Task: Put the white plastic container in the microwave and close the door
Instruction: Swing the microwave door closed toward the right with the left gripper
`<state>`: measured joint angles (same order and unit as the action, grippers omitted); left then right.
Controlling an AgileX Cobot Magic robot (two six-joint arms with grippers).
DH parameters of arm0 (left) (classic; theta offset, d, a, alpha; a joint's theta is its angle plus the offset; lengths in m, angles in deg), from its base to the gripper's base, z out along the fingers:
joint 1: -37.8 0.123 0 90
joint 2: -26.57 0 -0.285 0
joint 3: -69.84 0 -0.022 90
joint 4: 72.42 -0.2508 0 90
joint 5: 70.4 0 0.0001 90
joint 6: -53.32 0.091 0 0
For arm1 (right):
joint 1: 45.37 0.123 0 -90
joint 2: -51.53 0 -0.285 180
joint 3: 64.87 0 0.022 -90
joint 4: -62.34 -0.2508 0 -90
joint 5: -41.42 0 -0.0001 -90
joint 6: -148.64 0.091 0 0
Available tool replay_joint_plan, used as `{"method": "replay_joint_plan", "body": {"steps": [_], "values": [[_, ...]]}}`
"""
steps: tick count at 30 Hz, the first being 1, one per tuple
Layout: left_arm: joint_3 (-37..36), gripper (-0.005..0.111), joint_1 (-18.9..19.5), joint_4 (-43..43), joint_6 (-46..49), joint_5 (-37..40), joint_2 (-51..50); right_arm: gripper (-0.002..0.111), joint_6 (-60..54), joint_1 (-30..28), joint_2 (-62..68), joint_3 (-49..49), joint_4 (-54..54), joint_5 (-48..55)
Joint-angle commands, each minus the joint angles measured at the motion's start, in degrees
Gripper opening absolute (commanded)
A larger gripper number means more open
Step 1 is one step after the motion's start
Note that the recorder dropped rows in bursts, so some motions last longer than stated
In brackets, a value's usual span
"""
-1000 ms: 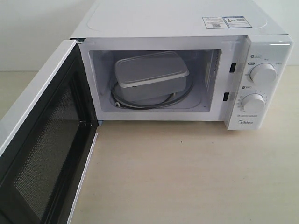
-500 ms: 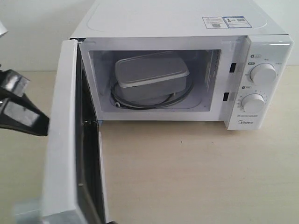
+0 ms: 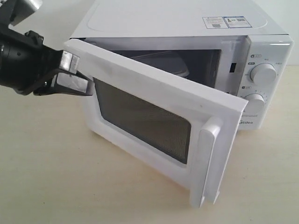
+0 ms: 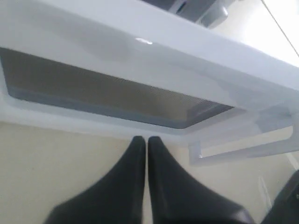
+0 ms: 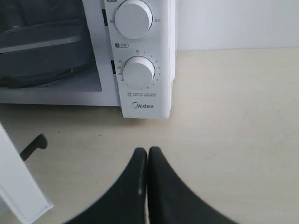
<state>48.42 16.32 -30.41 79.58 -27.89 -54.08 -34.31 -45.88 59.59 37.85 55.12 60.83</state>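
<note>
The white microwave [image 3: 177, 18] stands at the back, and its door [image 3: 140, 86] hangs about half shut, dark window [image 3: 140, 119] and bar handle [image 3: 210, 163] facing out. Over the door's top edge I glimpse the white plastic container [image 3: 163, 58] in the cavity; the right wrist view shows this container [image 5: 42, 42] as a grey box on the turntable. My left gripper [image 3: 88, 86] is shut and empty, tips against the door's outer face near the hinge side; the left wrist view has the gripper [image 4: 146, 139] just under the door frame [image 4: 140, 70]. My right gripper [image 5: 148, 150] is shut and empty, over the table before the control panel.
Two round dials [image 5: 133, 17] [image 5: 138, 72] sit on the panel above the Midea logo. The door's free edge [image 5: 18, 186] juts in beside my right gripper, with a black latch hook [image 5: 32, 147] showing. The beige table [image 3: 56, 177] spreads in front of the microwave.
The door has swung from wide open to about half shut. My left arm came in from the left and followed the door's outer face toward the microwave.
</note>
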Motion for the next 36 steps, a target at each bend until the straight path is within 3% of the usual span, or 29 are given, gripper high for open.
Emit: {"method": "replay_joint_plan", "body": {"steps": [1,9,21,27,31,36], "values": [[0.3,0.004,-0.4,2.5,3.3,-2.3,0.2,0.000,-0.4,-0.1,-0.3,0.1,0.1,-0.3],[0.3,0.004,-0.4,3.8,3.3,-2.0,0.2,0.000,-0.4,-0.1,-0.3,0.1,0.1,-2.4],[0.3,0.004,-0.4,4.1,7.2,-2.1,2.2,0.000,-0.2,-0.1,-0.3,0.1,0.0,-22.3],[0.1,0.004,-0.4,2.0,7.2,-4.0,7.7,0.000,1.6,-0.1,-0.3,0.1,-0.1,-28.2],[-1.5,0.004,-0.4,1.0,6.3,-6.1,14.1,0.000,9.3,-0.1,-0.3,0.1,-0.1,-28.2],[-6.0,0.004,-0.4,-8.9,-2.9,-11.3,23.9,0.000,12.5,-0.1,-0.3,0.1,-0.1,-28.7]]}}
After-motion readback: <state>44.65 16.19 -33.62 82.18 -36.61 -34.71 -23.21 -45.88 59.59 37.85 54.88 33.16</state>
